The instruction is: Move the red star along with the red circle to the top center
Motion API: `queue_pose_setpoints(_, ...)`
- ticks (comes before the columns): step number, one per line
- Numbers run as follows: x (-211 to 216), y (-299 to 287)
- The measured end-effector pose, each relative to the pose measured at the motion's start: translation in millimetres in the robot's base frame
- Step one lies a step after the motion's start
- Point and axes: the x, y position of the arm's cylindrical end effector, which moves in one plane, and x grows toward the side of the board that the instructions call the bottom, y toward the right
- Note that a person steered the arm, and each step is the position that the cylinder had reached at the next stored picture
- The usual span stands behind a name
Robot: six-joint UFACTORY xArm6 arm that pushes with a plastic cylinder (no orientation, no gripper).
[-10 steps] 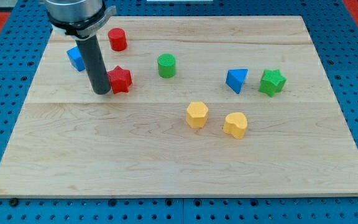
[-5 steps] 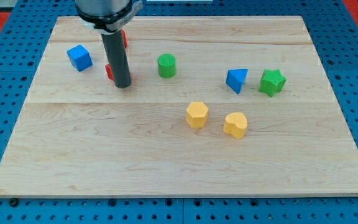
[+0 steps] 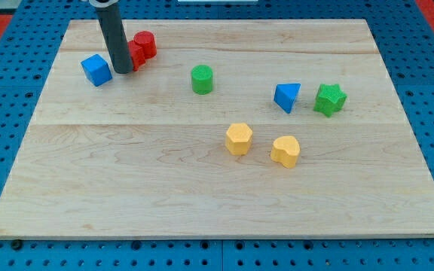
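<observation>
The red star (image 3: 136, 55) lies near the view's top left, partly hidden behind my rod. The red circle (image 3: 145, 44) stands just above and to the right of it, touching or almost touching it. My tip (image 3: 123, 71) rests on the board at the star's lower left edge, between the star and the blue cube (image 3: 96, 69).
A green circle (image 3: 201, 78) stands right of the red pair. A blue triangular block (image 3: 286, 96) and a green star (image 3: 330, 99) lie at the right. Two yellow blocks (image 3: 239, 138) (image 3: 285, 150) sit near the middle. The wooden board (image 3: 217, 196) fills the view.
The red star has been pushed up the board and now sits against the red circle. My tip has moved up and to the left, from the star's lower side to its left.
</observation>
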Motion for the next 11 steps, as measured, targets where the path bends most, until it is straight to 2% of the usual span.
queue_pose_setpoints(5,-44.6,-18.4)
queue_pose_setpoints(6,-44.5,-50.4)
queue_pose_setpoints(11,-66.6,41.5)
